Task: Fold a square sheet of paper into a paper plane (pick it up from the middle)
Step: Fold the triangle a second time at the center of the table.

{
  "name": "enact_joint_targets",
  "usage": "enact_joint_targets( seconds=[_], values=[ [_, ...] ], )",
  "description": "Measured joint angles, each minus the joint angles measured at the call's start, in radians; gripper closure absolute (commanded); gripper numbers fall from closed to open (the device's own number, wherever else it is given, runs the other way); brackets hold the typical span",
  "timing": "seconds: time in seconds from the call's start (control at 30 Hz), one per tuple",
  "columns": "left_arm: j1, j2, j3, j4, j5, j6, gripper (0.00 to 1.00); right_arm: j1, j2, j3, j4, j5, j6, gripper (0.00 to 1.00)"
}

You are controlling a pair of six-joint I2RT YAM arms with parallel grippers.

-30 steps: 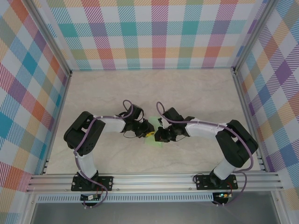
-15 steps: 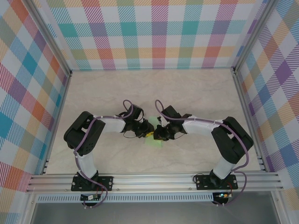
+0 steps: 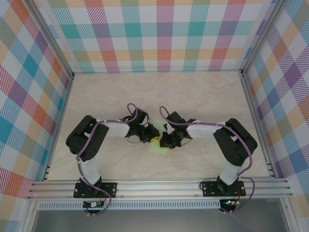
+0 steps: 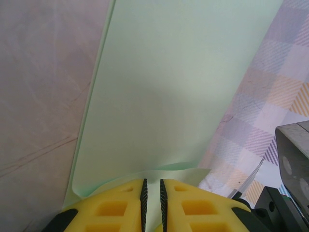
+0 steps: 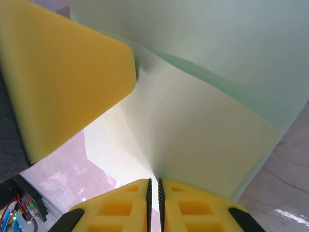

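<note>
Both pinching paper (image 4: 159,96): left hand (image 4: 152,186), right hand (image 5: 154,184), close together over table (image 3: 120,92); plaid walls (image 3: 164,34) well apart.

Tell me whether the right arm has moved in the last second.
Yes. The right arm's elbow has swung left, away from the aluminium rail on the right wall, while the right hand stays at the green paper.

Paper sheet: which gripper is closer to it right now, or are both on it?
Neither: left and right tie. The left gripper is shut on one edge of the sheet of paper; the right gripper is shut on it from the opposite side.
</note>
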Motion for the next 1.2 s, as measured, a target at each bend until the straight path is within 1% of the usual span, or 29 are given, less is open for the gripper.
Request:
enact_joint_targets(
  seconds=[0.7, 0.8, 1.0, 1.2],
  values=[
    [0.0, 0.008, 0.008, -0.002, 0.009, 0.011, 0.83, -0.001, -0.001, 0.013, -0.076, 0.05, -0.038, 0.85],
    [0.0, 0.009, 0.01, -0.003, 0.008, 0.011, 0.83, -0.001, -0.02, 0.013, -0.091, 0.053, -0.041, 0.85],
    [0.0, 0.009, 0.01, -0.003, 0.008, 0.014, 0.83, 0.001, -0.077, 0.013, -0.076, 0.002, -0.048, 0.86],
    [0.0, 0.009, 0.01, -0.003, 0.008, 0.014, 0.83, 0.009, -0.047, 0.013, -0.055, -0.029, -0.045, 0.87]
  ],
)
